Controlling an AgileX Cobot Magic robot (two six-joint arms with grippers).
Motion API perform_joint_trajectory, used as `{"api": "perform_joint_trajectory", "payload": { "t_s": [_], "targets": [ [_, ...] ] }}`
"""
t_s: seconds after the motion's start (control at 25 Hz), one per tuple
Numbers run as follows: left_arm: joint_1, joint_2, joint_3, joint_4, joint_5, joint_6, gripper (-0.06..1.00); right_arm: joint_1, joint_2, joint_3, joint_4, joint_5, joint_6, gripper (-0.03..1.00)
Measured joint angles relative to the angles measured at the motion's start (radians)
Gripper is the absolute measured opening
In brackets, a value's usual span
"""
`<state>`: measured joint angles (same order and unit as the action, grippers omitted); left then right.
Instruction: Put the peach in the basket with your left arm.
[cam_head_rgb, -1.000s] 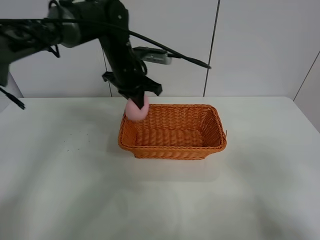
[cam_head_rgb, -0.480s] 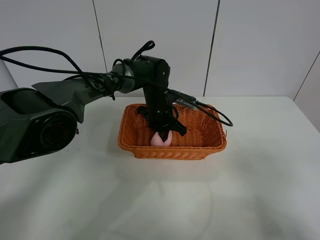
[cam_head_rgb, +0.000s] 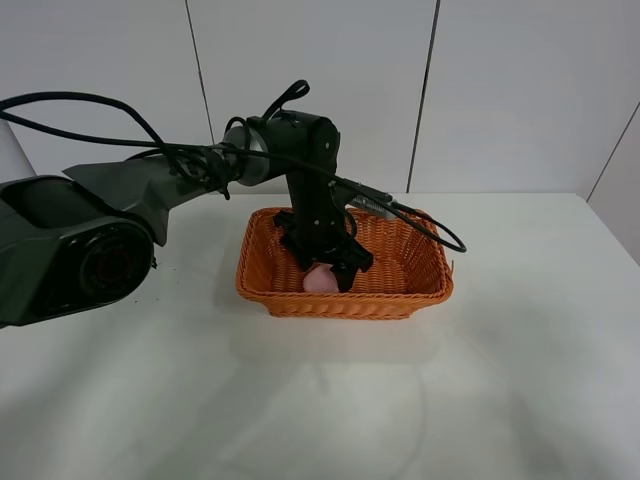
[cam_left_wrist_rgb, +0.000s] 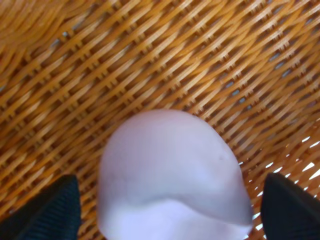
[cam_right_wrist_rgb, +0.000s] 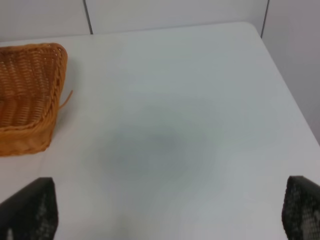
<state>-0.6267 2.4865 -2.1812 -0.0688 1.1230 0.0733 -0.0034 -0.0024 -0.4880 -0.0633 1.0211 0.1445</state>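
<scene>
The peach (cam_left_wrist_rgb: 170, 175) lies on the woven floor of the basket (cam_head_rgb: 345, 300), directly under the left pincer (cam_head_rgb: 326, 272) and between its two black fingers (cam_left_wrist_rgb: 50, 210). In the left wrist view a strip of bare weave shows on each side between fruit and finger, so the jaws stand apart and touch nothing. The fruit shows as a pale pink dome with a soft ridge running across it from one finger towards the other. Its greater width seems to lie along that same line, but the picture's edge cuts it off, so the long axis is not certain. No pointed tip can be made out in either view, so I cannot tell which way it points.

From high up, the fruit is partly hidden behind the pincer's nearer finger. The basket walls ring the pincer on all sides, and the left arm (cam_head_rgb: 300, 150) comes down into the basket from above. A black cable (cam_head_rgb: 420, 225) trails off the arm and crosses over the basket's far rim.

The basket stands on a white table (cam_head_rgb: 500, 380). The right pincer (cam_right_wrist_rgb: 165, 210) hangs over bare tabletop well apart from the left one, beyond one end of the basket, its finger tips spread wide with nothing between them.
</scene>
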Motion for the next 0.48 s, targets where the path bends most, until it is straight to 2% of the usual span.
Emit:
{"api": "perform_joint_trajectory", "payload": {
  "t_s": [0.12, 0.24, 0.48],
  "targets": [
    [0.001, 0.0, -0.035, 0.011, 0.045, 0.0, 0.87, 0.0, 0.0, 0.0, 0.0, 0.0, 0.0, 0.69],
    [0.013, -0.014, -0.087, 0.02, 0.046, 0.0, 0.87, 0.0, 0.0, 0.0, 0.0, 0.0, 0.0, 0.69],
    [0.077, -0.131, -0.109, 0.02, 0.047, 0.003, 0.87, 0.0, 0.0, 0.0, 0.0, 0.0, 0.0, 0.69]
  ]
}}
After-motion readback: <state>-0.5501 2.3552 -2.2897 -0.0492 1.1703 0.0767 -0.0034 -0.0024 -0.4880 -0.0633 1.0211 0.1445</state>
